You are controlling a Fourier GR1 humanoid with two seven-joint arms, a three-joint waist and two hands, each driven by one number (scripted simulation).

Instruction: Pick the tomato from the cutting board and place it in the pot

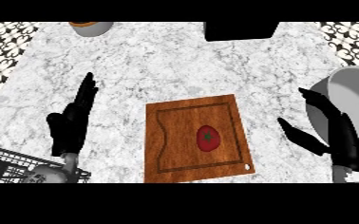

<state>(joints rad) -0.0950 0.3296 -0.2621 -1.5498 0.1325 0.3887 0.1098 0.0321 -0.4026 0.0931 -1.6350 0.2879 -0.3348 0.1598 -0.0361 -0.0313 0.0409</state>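
My right hand (335, 132) hangs at the right edge, fingers straight and spread wide, holding nothing, in front of the pot (345, 91). My left hand (72, 121) rests open at lower left, fingers up, above a wire rack (21, 163). Between them, the tomato (207, 138) lies on the board (175, 142), apart from both hands. A bowl (91, 27) sits at the counter's (175, 61) far edge.

One tomato (207, 138) lies on one cutting board (175, 142), low of centre. One pot (344, 99) shows at three o'clock. One small bowl (92, 28) sits at eleven o'clock, one black block (240, 31) at one o'clock, one wire rack (21, 163) at eight o'clock. Two hands: left hand (70, 126), right hand (336, 133).
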